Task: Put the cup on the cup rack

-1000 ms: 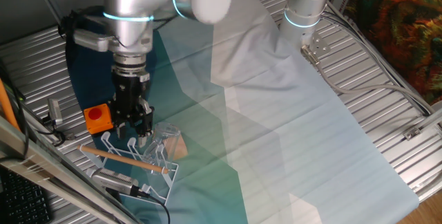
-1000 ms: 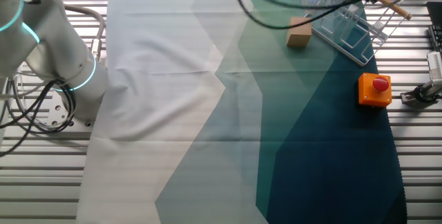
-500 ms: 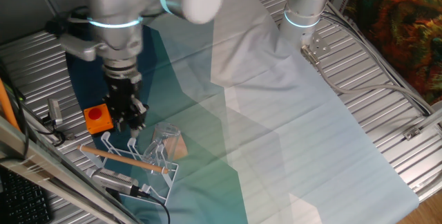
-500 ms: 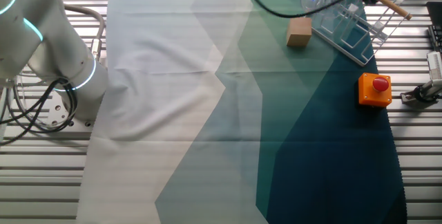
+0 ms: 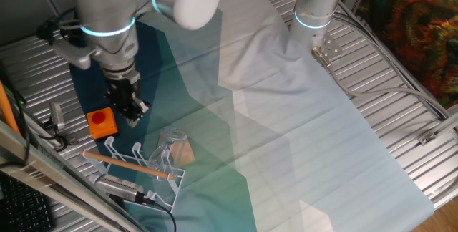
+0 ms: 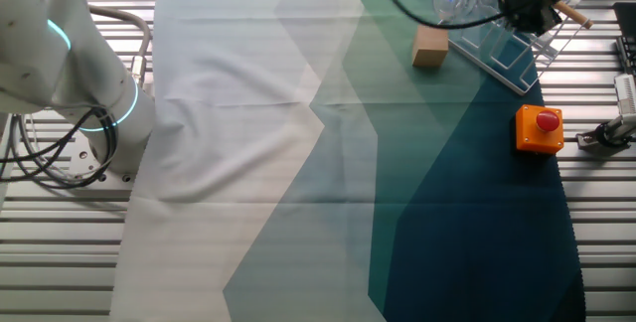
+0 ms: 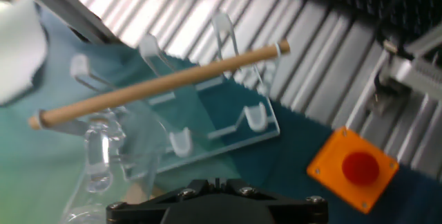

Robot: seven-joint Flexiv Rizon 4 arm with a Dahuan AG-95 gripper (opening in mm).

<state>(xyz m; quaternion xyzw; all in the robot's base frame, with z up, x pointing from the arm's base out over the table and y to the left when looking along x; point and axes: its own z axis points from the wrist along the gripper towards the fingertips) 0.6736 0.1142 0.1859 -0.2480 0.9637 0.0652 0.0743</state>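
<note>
One small transparent colourless handled cup point(image 5: 170, 142) sits on the low white wire rack point(image 5: 136, 166), lower left; the black claw point(image 5: 133, 110) hovers above, state indiscernible.

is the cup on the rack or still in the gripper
On the rack. The cup sits at the cup rack among its prongs, beside the wooden block, while the gripper hangs apart from it, holding nothing.

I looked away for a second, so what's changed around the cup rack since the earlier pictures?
The gripper moved sideways away from the cup rack toward the orange button box, carrying nothing. The cup, wooden block and box stayed put.
</note>
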